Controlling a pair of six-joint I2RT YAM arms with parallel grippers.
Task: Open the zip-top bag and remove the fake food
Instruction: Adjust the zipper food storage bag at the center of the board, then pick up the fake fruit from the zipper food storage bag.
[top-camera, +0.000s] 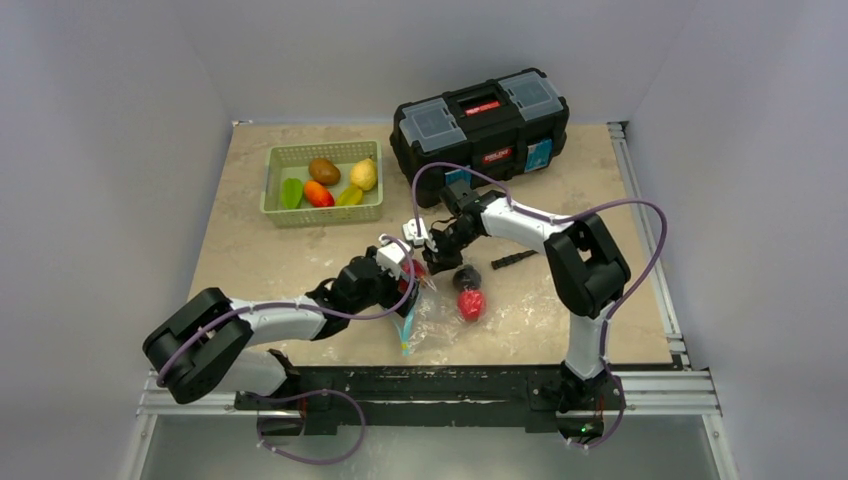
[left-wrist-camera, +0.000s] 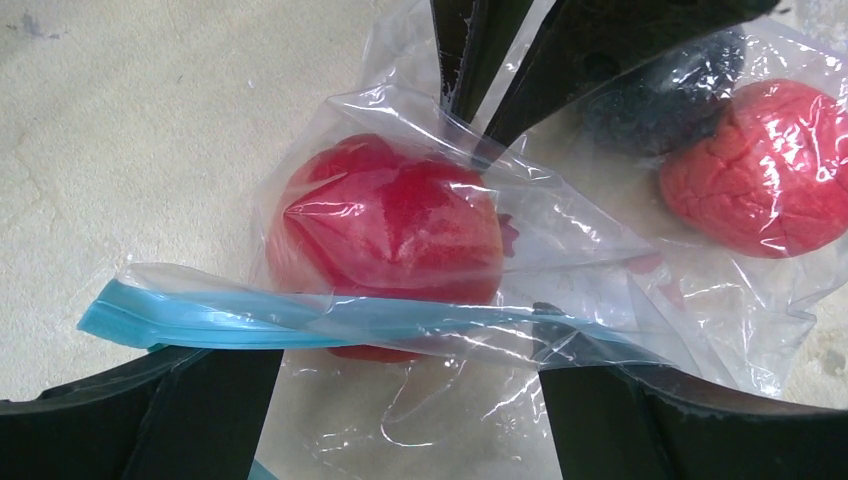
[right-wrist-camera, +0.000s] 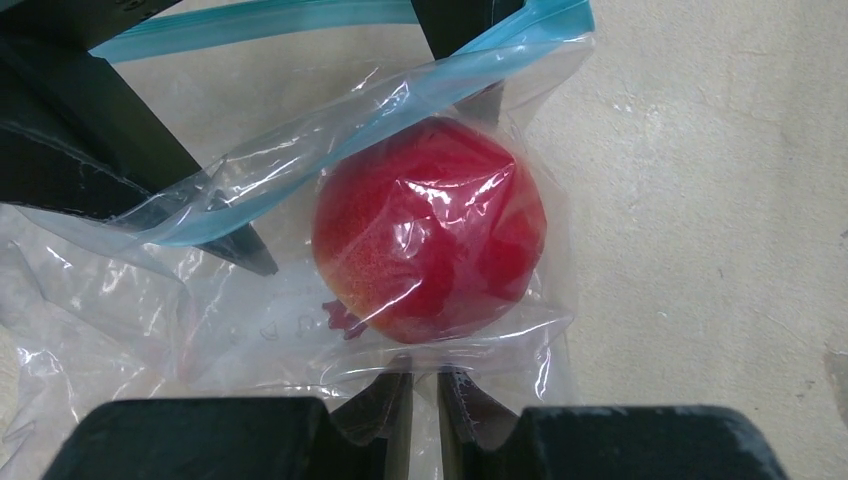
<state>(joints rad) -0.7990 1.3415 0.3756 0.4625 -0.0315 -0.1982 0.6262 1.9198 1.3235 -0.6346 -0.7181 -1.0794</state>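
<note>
Top external is showing the table (top-camera: 250, 260) bearing the zip-top bag (top-camera: 445, 320) near its front; the right gripper (right-wrist-camera: 425, 390) is pinching one film wall, nearly closed; the left gripper (left-wrist-camera: 410, 400) is gaping wide astride the zip strip (left-wrist-camera: 200, 318); it should be closing on the red fruit (left-wrist-camera: 385, 215) inside.

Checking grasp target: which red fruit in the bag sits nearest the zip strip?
The smooth red fruit, right behind the zip strip; the bumpy red one lies deeper.
</note>
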